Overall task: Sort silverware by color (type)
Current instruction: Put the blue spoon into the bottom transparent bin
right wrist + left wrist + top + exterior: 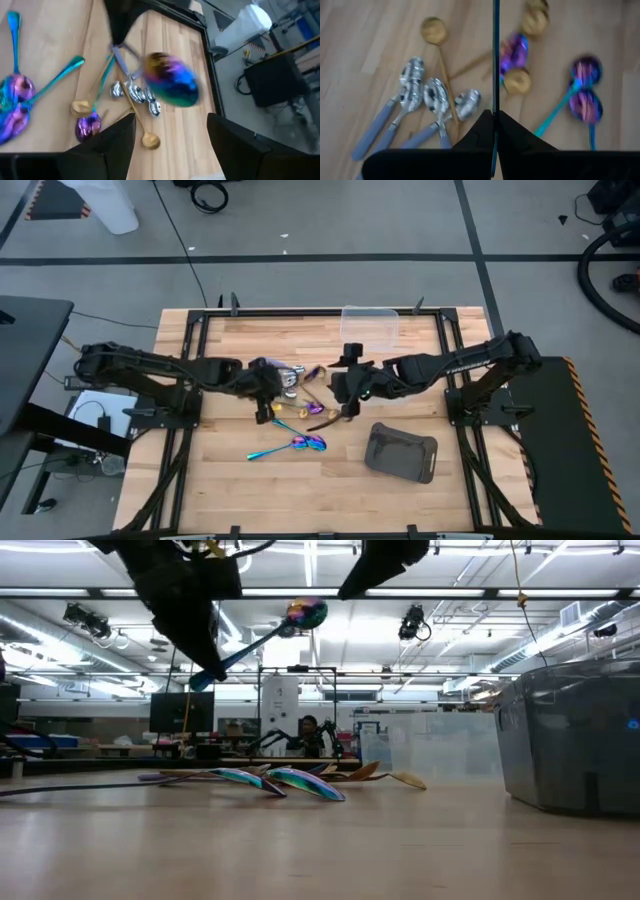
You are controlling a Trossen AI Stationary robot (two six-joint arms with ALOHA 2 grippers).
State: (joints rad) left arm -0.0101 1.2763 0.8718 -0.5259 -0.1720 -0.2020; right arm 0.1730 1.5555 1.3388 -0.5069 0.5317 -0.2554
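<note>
Left gripper [495, 131] pinching an iridescent spoon [300, 614] aloft by its handle, right gripper [170, 131] spread beside it, remaining silverware [298, 408] on table at six o'clock, clear tub [370, 326] at one o'clock, dark tray [402, 452] at four o'clock.

Both arms are being reached toward the middle of the table [230, 480]. The left claw [268, 385] and the right claw [343, 388] are being held over a cluster of silverware [303, 392]. Two rainbow spoons [290, 446] are lying apart, nearer the front edge. A clear tub [370, 325] is sitting at the back, and a dark tray [402, 452] is lying at front right.
</note>
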